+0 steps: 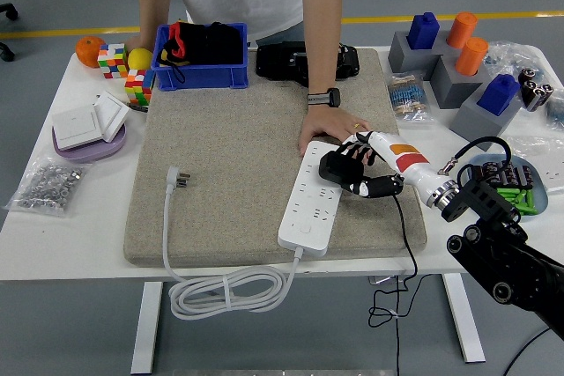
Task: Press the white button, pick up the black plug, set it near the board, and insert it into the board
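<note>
While the white power strip point(310, 204) is being steadied at its far end by a person's hand point(328, 130), the black plug point(338, 167) is being held in the right hand's point(357, 170) curled fingers just over its sockets, insertion apparently not yet being completed.

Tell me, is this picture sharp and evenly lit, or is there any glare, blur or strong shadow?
Head view: sharp throughout and evenly, softly lit; only faint shadows under the right hand on the power strip and beneath the table; no glare on the white surfaces; the table's far edge bows slightly, a mild wide-lens effect.
</note>
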